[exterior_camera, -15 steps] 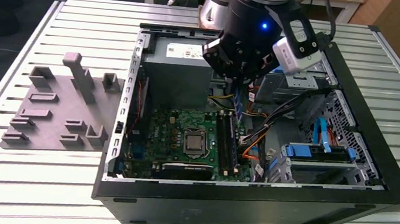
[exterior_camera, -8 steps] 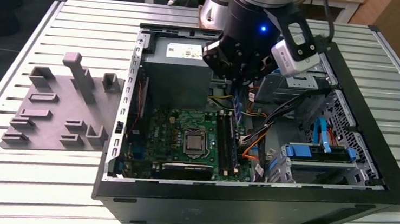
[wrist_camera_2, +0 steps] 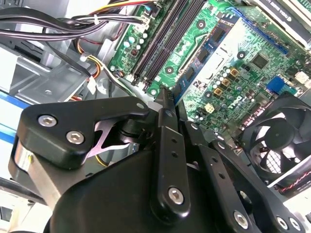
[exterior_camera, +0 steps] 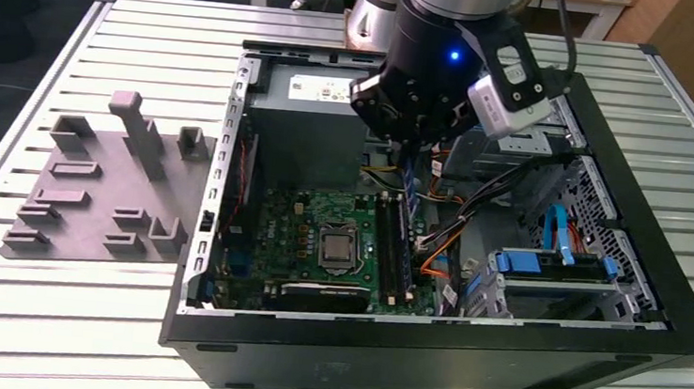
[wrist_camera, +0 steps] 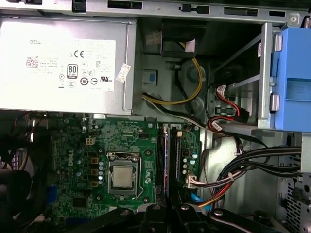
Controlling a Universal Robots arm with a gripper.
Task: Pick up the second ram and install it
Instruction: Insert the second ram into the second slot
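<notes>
Right now the second ram (wrist_camera: 167,160) hangs edge-on under the gripper (exterior_camera: 415,144), a thin dark strip just above the black slot rails (exterior_camera: 394,255) of the green motherboard (exterior_camera: 306,229). The fingers (wrist_camera_2: 167,145) are drawn nearly together and seem to pinch its upper edge; the contact itself is hidden by the gripper's own black links. The open computer case (exterior_camera: 434,353) lies on a slatted metal bench (exterior_camera: 9,316), with a grey fixture plate (exterior_camera: 83,200) just beside it on the exterior view's left. The power supply (wrist_camera: 63,63) sits beyond the board. Cable bundles (wrist_camera: 262,160) crowd one side of the rails, while the processor (wrist_camera: 121,175) side is more open.
</notes>
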